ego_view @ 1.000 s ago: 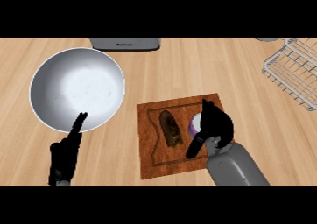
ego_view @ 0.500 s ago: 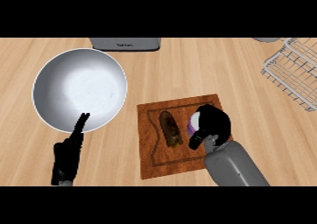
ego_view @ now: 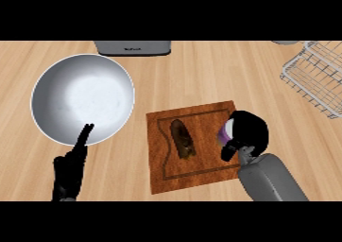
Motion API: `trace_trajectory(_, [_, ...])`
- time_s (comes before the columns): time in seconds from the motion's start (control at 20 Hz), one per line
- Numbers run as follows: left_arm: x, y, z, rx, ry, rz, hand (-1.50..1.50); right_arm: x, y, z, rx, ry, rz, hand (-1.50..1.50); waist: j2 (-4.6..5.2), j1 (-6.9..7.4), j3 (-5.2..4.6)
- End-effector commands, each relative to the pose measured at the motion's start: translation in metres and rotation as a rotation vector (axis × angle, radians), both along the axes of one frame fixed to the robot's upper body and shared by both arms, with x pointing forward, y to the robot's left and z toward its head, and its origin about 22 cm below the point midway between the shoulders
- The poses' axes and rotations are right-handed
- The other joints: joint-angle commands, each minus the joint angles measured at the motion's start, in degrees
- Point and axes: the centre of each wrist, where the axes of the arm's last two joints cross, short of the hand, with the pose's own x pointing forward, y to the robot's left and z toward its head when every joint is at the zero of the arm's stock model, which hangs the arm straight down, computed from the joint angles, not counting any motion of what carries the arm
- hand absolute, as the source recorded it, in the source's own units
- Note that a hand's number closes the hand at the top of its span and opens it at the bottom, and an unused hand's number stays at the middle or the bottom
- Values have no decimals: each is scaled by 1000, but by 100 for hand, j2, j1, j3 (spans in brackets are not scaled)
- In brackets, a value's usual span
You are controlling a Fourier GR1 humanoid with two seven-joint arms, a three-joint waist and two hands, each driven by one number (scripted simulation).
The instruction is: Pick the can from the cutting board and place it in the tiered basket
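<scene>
Purple can (ego_view: 223, 134) on the board's (ego_view: 194, 146) right side, now wrapped by the right robot hand (ego_view: 247, 134), earlier only alongside; lift next. Left robot hand (ego_view: 71, 165) resting open left of board.

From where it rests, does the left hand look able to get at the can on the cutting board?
Probably not easily: the right hand already curls round the can, covering most of it, while the left hand rests open left of the cutting board, beside the plate.
</scene>
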Motion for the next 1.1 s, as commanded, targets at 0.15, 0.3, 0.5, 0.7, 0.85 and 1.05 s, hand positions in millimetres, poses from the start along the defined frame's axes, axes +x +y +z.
trace_trajectory(0.15, [-17,17,-9,-6,55,55,0,-25,-196,21,-34,-124,-315,150,14,-344,2])
trace_trajectory(0.3, [-17,17,-10,2,47,61,0,-54,-231,39,13,-227,-355,150,-1,-265,-10])
trace_trajectory(0.5, [-15,8,-6,-18,51,39,0,-65,-259,99,121,-453,-441,150,-15,-245,-14])
trace_trajectory(0.7, [-18,2,-9,-5,41,41,0,-90,-249,153,164,-683,-456,150,-30,-244,-20])
trace_trajectory(0.85, [-10,6,-9,-20,45,54,0,-119,-243,191,58,-745,-386,150,-10,-217,-22])
trace_trajectory(1.05, [8,0,2,11,29,15,0,-133,-243,239,-12,-764,-397,150,27,-52,-17])
